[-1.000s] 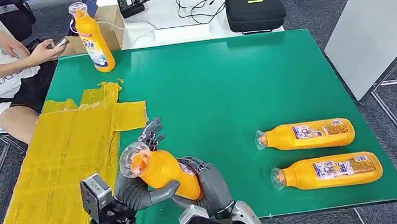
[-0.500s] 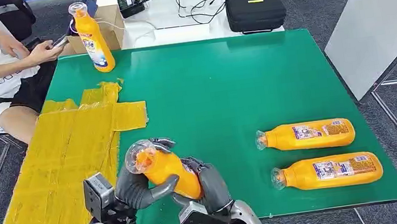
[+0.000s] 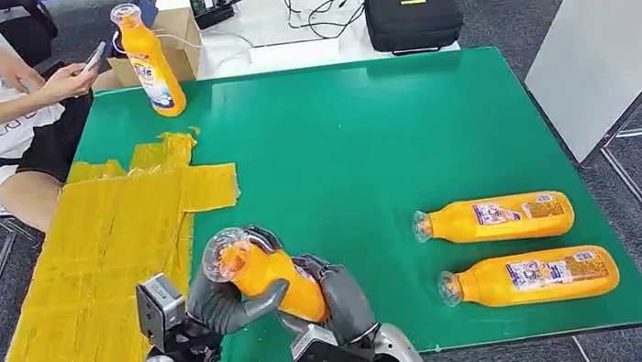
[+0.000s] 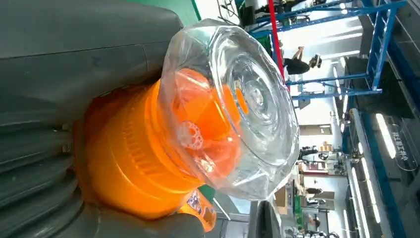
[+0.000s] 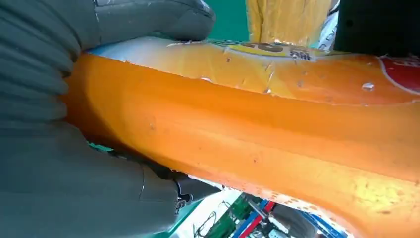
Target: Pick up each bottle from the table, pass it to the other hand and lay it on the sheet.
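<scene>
Both hands are gripping one orange bottle (image 3: pixel 266 278) over the green desk's (image 3: pixel 358 139) near edge: the left hand (image 3: pixel 222 304) is wrapping its neck below the clear cap (image 4: pixel 237 104), the right hand (image 3: pixel 343 300) is clasping its lower body, hiding the base. Two more bottles (image 3: pixel 498 219) are lying to the right, well apart from the yellow sheet (image 3: pixel 96 264).

Head view looking forward and down from high over the table (image 3: pixel 368 138). Wrist views pressed right up close, turned sideways: left at the bottle (image 4: pixel 163 144) cap, right along its body. Bottle shared by all three.
</scene>
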